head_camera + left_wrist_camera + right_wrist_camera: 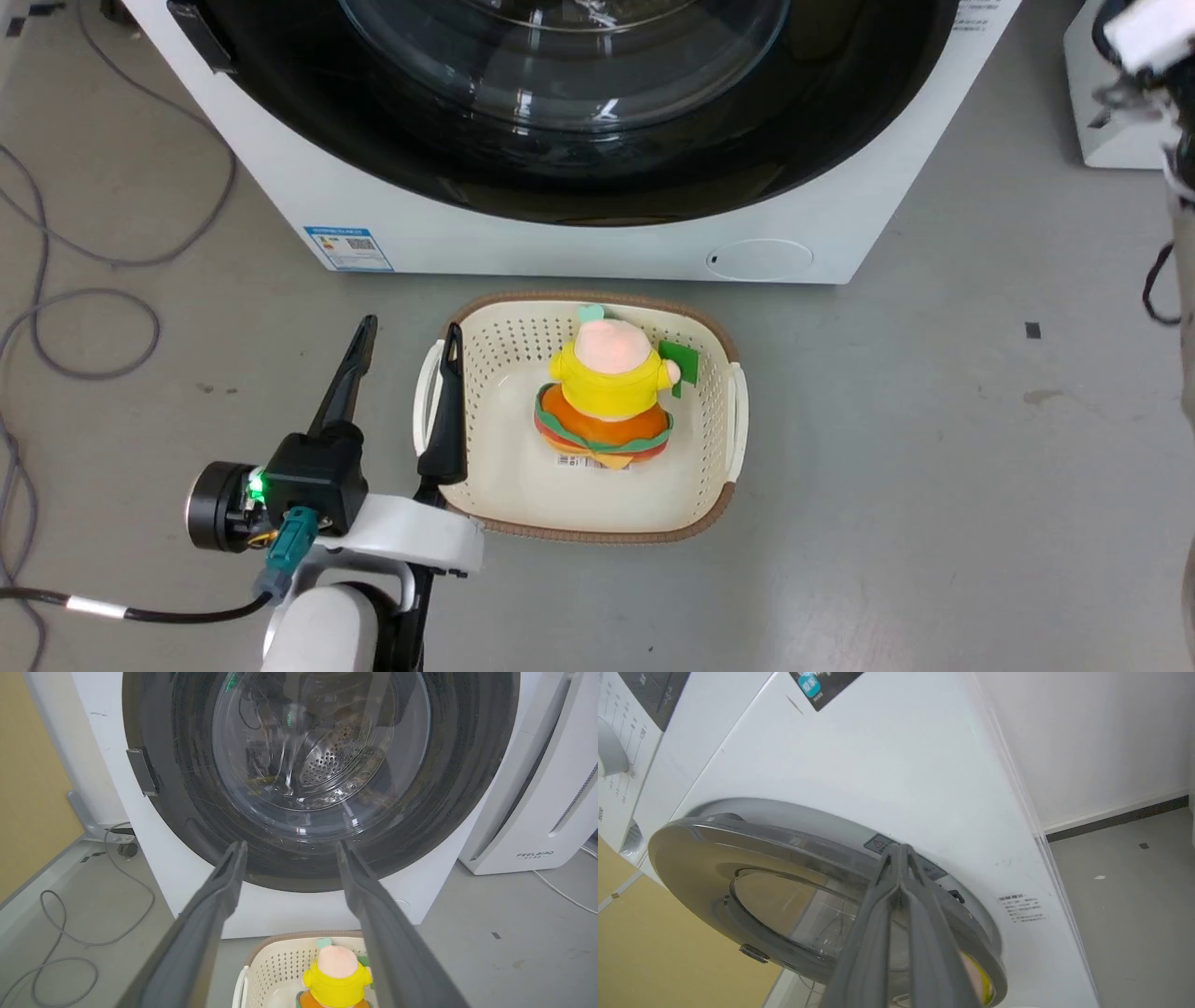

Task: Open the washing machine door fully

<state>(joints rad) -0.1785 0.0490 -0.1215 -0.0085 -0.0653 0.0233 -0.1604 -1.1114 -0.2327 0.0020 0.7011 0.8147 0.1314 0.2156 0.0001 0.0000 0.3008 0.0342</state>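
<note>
- The washing machine door (579,191) lies right at the fingertips of the right tool (900,848). It stands ajar, with a gap between its rim and the white front of the washing machine (560,245). The latch has let go.
- The right tool has its two fingers pressed together with nothing between them. The tips are at the door's rim beside the gap to the front, but it is unclear whether they are hooked behind that rim.
- The left tool (412,327) is spread wide and empty. It points at the door's lower part, which is ahead of its tips and apart from them.
- A small grey fitting (140,772) sits on the rim ahead and to the left of the left tool. I cannot say whether it is a hinge or a handle.
- Below the left tool, a perforated laundry basket (597,537) holding a plush toy (611,392) stands on the floor just before the washer.
- The step in hand looks like gaining purchase on the door's edge. The closed tips should go behind the rim before any pull, then follow the door's arc, since the glossy rim would likely let them slip.
- The left tool is best kept back from the door's swing.
</note>
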